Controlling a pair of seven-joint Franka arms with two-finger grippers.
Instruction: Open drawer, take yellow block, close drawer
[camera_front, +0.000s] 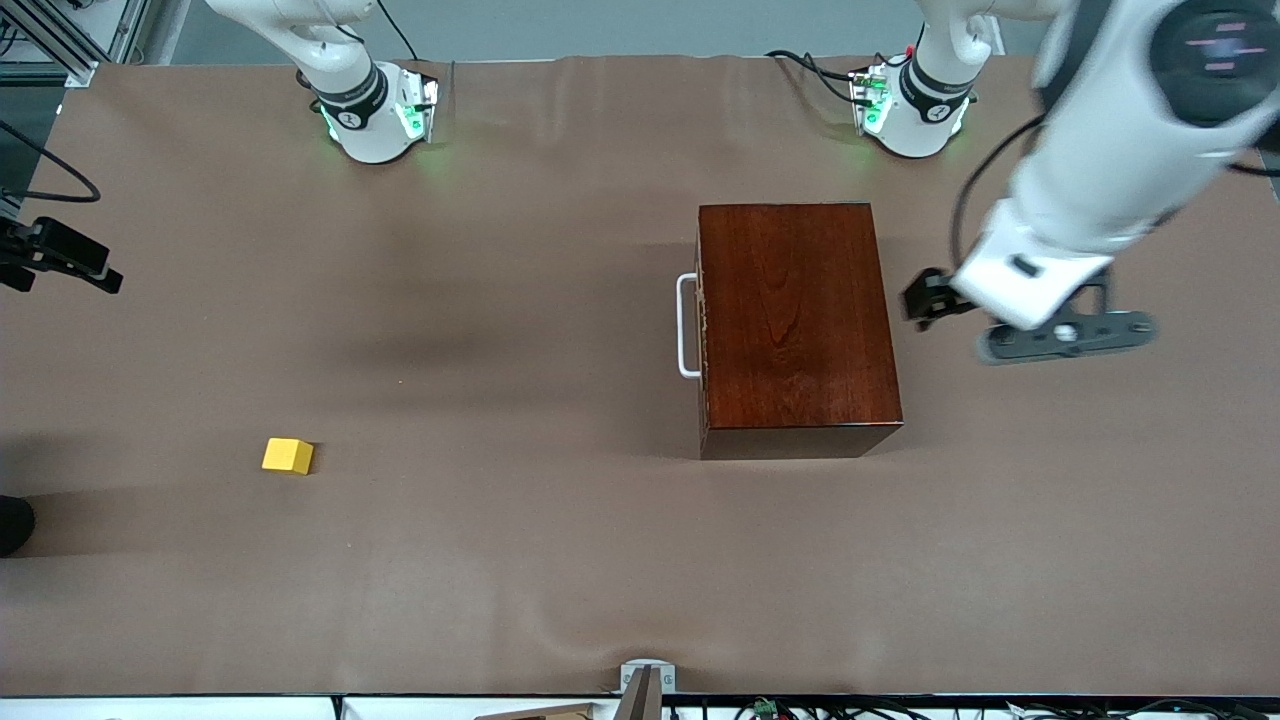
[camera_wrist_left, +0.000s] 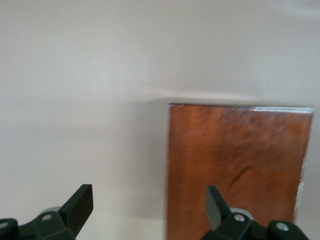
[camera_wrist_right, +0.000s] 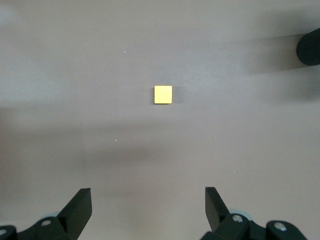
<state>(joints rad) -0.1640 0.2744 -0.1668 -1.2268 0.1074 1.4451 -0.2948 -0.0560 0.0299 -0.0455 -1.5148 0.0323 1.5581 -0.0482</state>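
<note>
The mahogany box (camera_front: 795, 310) stands on the table toward the left arm's end. The drawer is pushed fully in, and its white bar handle (camera_front: 686, 325) faces the right arm's end. The yellow block (camera_front: 288, 456) lies on the bare table toward the right arm's end, nearer the front camera than the box. My left gripper (camera_front: 928, 298) is open and empty, in the air beside the box's closed back end. The left wrist view shows the box (camera_wrist_left: 235, 165) past it (camera_wrist_left: 150, 205). My right gripper (camera_wrist_right: 149, 205) is open and empty, high over the table with the block (camera_wrist_right: 163, 94) below it. Its fingers show at the left edge of the front view.
The brown table cover (camera_front: 520, 560) spreads wide around the block and the box. My right gripper juts into the front view at the right arm's end, high over the table. A dark rounded object (camera_front: 12, 525) sits at that same end, nearer the front camera.
</note>
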